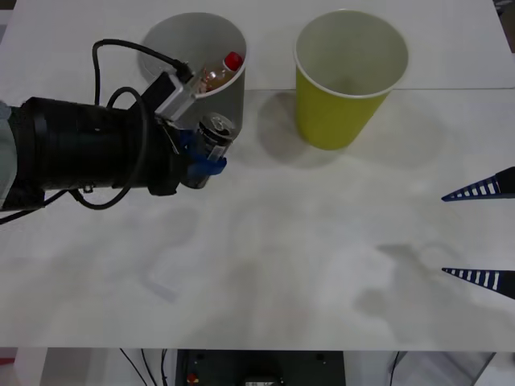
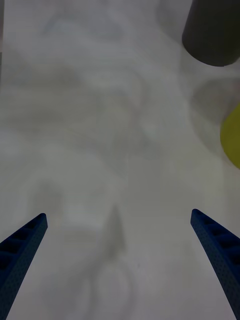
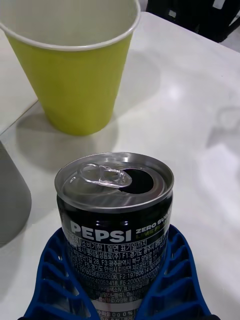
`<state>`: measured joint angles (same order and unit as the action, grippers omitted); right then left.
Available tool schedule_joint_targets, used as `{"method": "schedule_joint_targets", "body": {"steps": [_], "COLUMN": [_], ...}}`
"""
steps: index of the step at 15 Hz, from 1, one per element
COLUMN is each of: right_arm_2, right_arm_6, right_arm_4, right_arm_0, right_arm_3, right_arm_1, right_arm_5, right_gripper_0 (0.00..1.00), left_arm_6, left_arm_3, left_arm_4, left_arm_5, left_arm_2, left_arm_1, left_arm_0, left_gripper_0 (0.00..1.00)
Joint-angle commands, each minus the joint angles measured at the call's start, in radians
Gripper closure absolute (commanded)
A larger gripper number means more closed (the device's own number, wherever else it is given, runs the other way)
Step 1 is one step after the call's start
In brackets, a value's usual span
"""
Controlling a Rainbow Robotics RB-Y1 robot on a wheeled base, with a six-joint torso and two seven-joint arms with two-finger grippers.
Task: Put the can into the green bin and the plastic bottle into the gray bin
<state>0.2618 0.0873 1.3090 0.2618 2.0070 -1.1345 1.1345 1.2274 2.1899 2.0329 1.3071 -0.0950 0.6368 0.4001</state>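
My left gripper [image 1: 206,154] is shut on the can [image 1: 214,135], a small dark can with a silver opened top [image 3: 116,200], held upright just in front of the gray bin [image 1: 197,60]. Blue fingers [image 3: 170,280] wrap both sides of the can. The plastic bottle [image 1: 219,74] with its red cap lies inside the gray bin against the near wall. The green bin [image 1: 346,76] stands to the right of the gray one, its white inside holding nothing. My right gripper [image 1: 480,233] is open at the table's right edge, over bare table [image 2: 117,270].
The two bins stand side by side at the back of the white table [image 1: 282,265]. A seam crosses the tabletop behind them. The gray bin's base [image 2: 212,35] and the green bin's edge [image 2: 231,135] lie far from the right fingers.
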Motion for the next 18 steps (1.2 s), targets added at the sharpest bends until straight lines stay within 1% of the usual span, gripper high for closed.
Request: {"method": "schedule_joint_targets", "body": {"steps": [1, 3, 4, 6, 9, 10, 11, 13, 16, 18], "right_arm_2": [0.0, 0.0, 0.0, 0.0, 0.0, 0.0, 0.0, 0.0, 0.0, 0.0], "right_arm_6": [0.0, 0.0, 0.0, 0.0, 0.0, 0.0, 0.0, 0.0, 0.0, 0.0], "right_arm_4": [0.0, 0.0, 0.0, 0.0, 0.0, 0.0, 0.0, 0.0, 0.0, 0.0], "right_arm_0": [0.0, 0.0, 0.0, 0.0, 0.0, 0.0, 0.0, 0.0, 0.0, 0.0], "right_arm_3": [0.0, 0.0, 0.0, 0.0, 0.0, 0.0, 0.0, 0.0, 0.0, 0.0], "right_arm_1": [0.0, 0.0, 0.0, 0.0, 0.0, 0.0, 0.0, 0.0, 0.0, 0.0], "right_arm_5": [0.0, 0.0, 0.0, 0.0, 0.0, 0.0, 0.0, 0.0, 0.0, 0.0], "right_gripper_0": [0.0, 0.0, 0.0, 0.0, 0.0, 0.0, 0.0, 0.0, 0.0, 0.0], "left_arm_6": [0.037, 0.04, 0.04, 0.04, 0.041, 0.044, 0.073, 0.08, 0.078, 0.076], "left_arm_3": [-0.064, -0.113, -0.157, -0.233, -0.305, -0.328, -0.361, -0.44, -0.66, -0.858], "left_arm_4": [0.032, 0.087, 0.112, 0.132, 0.208, 0.233, 0.247, 0.253, 0.276, 0.282], "left_arm_5": [0.027, 0.063, 0.089, 0.11, 0.184, 0.213, 0.231, 0.236, 0.228, 0.178], "left_arm_2": [-0.002, -0.031, -0.043, -0.043, -0.043, -0.043, -0.043, -0.052, -0.054, -0.043], "left_arm_1": [-0.062, -0.1, -0.135, -0.21, -0.305, -0.33, -0.35, -0.37, -0.404, -0.431], "left_arm_0": [0.088, 0.163, 0.221, 0.296, 0.401, 0.439, 0.482, 0.56, 0.729, 0.855], "left_gripper_0": [1.0, 1.0, 1.0, 1.0, 1.0, 1.0, 1.0, 1.0, 1.0, 1.0]}}
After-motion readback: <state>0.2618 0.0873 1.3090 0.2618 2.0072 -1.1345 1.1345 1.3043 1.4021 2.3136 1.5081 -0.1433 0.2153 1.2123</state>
